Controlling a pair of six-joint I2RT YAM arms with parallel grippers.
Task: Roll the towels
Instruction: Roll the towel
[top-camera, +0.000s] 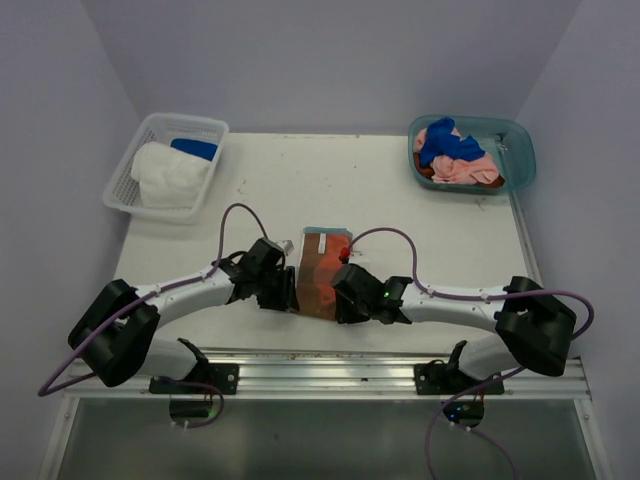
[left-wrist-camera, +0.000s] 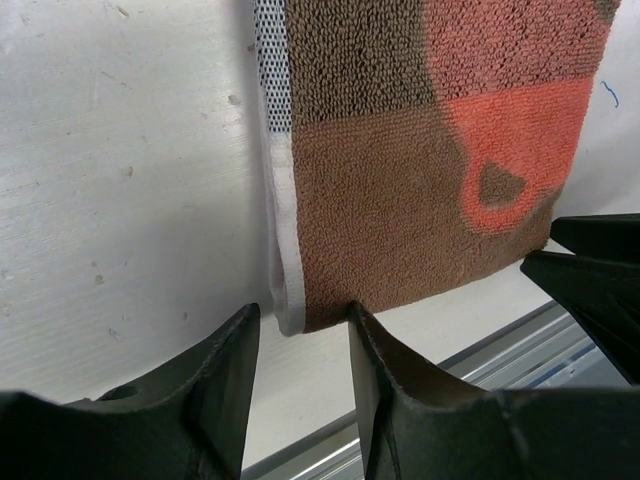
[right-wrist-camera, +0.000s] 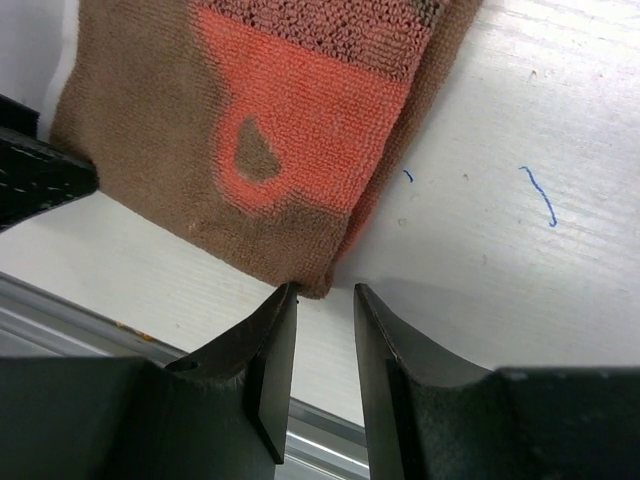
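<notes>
Robotics lab test cell
Plain lavender walls (top-camera: 330, 60) box in a scuffed white table (top-camera: 350, 190); an aluminium rail (top-camera: 330, 372) at its near edge carries two bolted arms trailing purple cables (top-camera: 384, 230)

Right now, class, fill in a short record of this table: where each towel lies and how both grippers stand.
brown towel: flat, unrolled, between the grippers
left gripper: open, at towel's near left corner
right gripper: open, at towel's near right corner
white basket: holds white towel and blue towel
teal tub: holds second blue towel and pink towel
</notes>
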